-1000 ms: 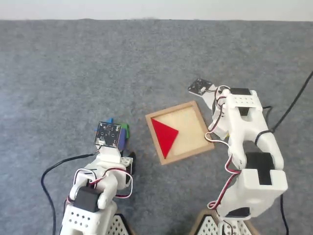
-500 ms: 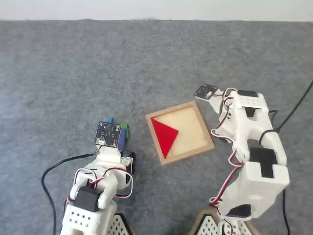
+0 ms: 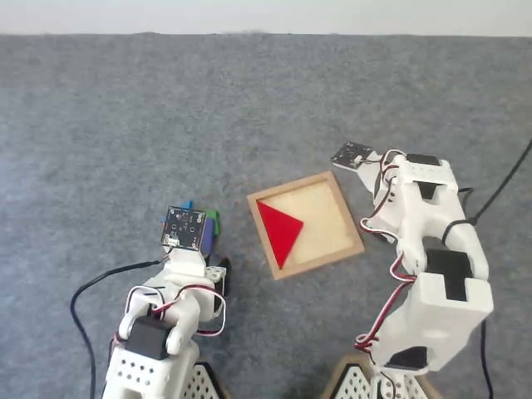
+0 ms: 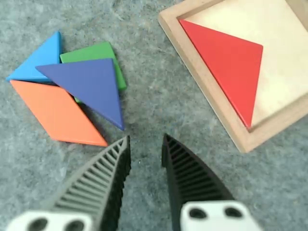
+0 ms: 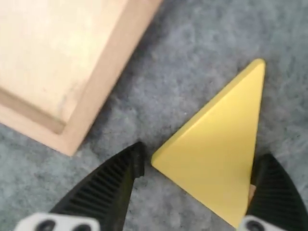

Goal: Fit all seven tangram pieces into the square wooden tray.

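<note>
The square wooden tray [image 3: 347, 221] lies mid-table with a red triangle [image 3: 280, 231] in its left part, also seen as the red triangle [image 4: 228, 62] inside the tray rim [image 4: 202, 103]. A light blue triangle [image 4: 41, 60], green piece [image 4: 103, 50], dark blue triangle [image 4: 94, 86] and orange parallelogram [image 4: 55, 113] lie clustered on the carpet. My left gripper [image 4: 146, 142] hovers open just short of them, holding nothing. My right gripper [image 5: 199, 161] is open, with a finger on either side of a yellow triangle [image 5: 219, 163] lying beside the tray's corner [image 5: 96, 82].
Grey carpet covers the whole table. The right arm [image 3: 420, 216] stands to the right of the tray, and the left arm [image 3: 179, 291] is near the front left. Wide bare carpet stretches across the far half.
The right arm shifted a little to the right, off the tray's far corner, then stayed nearly still. The left arm and the pieces have not moved.
</note>
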Tool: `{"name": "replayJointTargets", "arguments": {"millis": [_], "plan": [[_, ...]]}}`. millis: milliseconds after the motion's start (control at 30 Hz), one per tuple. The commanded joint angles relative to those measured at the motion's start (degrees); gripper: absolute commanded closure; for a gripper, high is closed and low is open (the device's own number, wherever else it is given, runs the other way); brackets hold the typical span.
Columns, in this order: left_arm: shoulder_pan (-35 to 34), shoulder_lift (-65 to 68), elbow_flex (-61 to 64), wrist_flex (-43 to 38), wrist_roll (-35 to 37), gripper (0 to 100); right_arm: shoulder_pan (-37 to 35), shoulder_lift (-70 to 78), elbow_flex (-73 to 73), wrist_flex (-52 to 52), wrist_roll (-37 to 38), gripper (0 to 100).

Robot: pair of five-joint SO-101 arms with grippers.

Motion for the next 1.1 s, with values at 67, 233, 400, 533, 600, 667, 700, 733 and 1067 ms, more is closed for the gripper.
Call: {"name": "replayJointTargets", "arguments": {"millis": [67, 233, 400, 533, 600, 667, 700, 733, 1067], "plan": [[0.09, -0.97, -0.66, 0.09, 0.35, 89, 1.27, -0.04, -0.79, -1.1, 0.44, 64.9], [0.09, -0.97, -0.66, 0.09, 0.35, 89, 1.27, -0.04, -0.79, -1.01, 0.44, 66.8], [0.09, -0.97, -0.66, 0.09, 0.35, 89, 0.92, -0.04, -0.79, 0.22, 0.35, 83.9], [0.09, -0.97, -0.66, 0.09, 0.35, 89, 1.19, -0.22, -1.05, 0.84, 0.26, 87.6], [0.09, -0.97, -0.66, 0.09, 0.35, 89, 1.1, -0.57, -1.14, 0.84, 0.18, 87.6], [0.09, -0.97, -0.66, 0.09, 0.35, 89, 0.57, -0.92, -2.11, 0.92, -1.67, 87.6], [0.09, -0.97, -0.66, 0.09, 0.35, 89, 0.04, -1.36, -2.99, 0.92, -3.25, 87.6], [0.09, -0.97, -0.66, 0.09, 0.35, 89, -0.4, -2.07, -3.87, 1.01, -4.84, 87.6], [0.09, -0.97, -0.66, 0.09, 0.35, 89, -9.01, -10.15, -9.41, 12.53, -12.22, 87.6]]}}
